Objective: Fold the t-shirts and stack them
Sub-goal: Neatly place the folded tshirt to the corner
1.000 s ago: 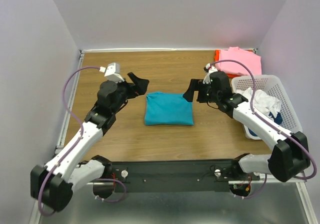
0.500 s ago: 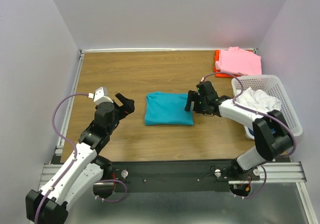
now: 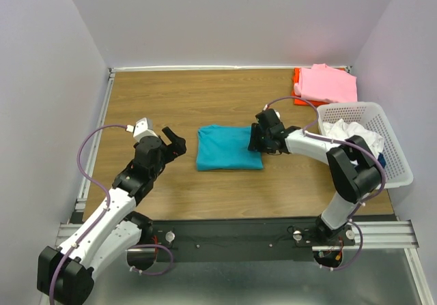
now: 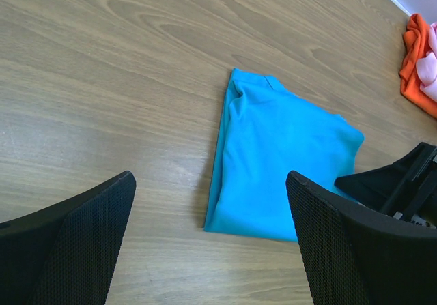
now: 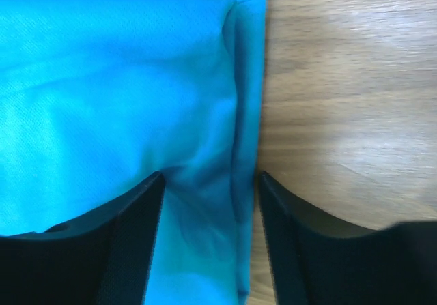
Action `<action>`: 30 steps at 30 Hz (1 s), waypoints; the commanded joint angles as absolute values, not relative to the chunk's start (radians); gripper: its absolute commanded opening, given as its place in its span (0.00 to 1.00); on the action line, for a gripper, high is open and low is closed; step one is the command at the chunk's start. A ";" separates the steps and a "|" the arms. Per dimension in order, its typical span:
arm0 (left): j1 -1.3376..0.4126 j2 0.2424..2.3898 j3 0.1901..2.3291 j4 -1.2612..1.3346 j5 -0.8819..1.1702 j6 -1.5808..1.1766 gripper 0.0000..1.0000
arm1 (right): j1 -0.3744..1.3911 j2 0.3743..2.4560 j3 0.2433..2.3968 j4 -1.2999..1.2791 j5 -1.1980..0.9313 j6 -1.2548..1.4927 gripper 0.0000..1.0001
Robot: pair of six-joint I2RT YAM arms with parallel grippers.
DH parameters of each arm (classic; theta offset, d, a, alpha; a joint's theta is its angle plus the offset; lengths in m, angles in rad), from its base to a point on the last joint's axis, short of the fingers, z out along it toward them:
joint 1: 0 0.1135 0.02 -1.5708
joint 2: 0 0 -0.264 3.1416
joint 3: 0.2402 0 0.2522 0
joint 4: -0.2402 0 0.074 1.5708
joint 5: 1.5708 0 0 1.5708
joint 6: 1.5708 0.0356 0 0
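Resting on the brown wooden worktop (image 3: 205,93), the folded teal cloth t-shirt (image 3: 229,148) has its right edge between the spread, empty fingers of the right pincer (image 5: 208,182). Pinching only the top layer could drag the fold open; the left pincer (image 3: 175,143) hangs open, empty.

Pink t-shirt (image 3: 329,83) hides most of orange-red t-shirt (image 3: 298,88).

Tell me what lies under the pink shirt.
An orange-red shirt; only its left edge and a strip along its front edge show beneath the pink shirt. The rest is covered.
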State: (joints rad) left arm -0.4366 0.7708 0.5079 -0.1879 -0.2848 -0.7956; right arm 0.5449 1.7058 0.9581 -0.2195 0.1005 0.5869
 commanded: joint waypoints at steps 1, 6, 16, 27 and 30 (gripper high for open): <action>-0.434 0.764 0.515 -0.170 -0.294 -0.776 0.98 | 0.574 1.778 0.969 -0.222 0.138 0.609 0.55; -0.434 0.742 0.509 -0.179 -0.308 -0.781 0.98 | 0.595 1.818 0.980 -0.222 0.162 0.598 0.32; -0.433 0.749 0.515 -0.195 -0.341 -0.792 0.98 | 0.607 1.868 1.170 -0.222 0.322 0.272 0.01; -0.433 0.756 0.515 -0.219 -0.393 -0.824 0.98 | 0.555 2.034 1.452 -0.224 0.702 -0.110 0.01; -0.431 0.756 0.514 -0.218 -0.413 -0.836 0.98 | 0.523 2.083 1.564 -0.222 0.764 -0.161 0.01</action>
State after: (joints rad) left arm -0.4355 0.7547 0.5079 -0.2070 -0.3443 -0.8101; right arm 0.5613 2.0243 1.4544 -0.2207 0.5766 -0.0357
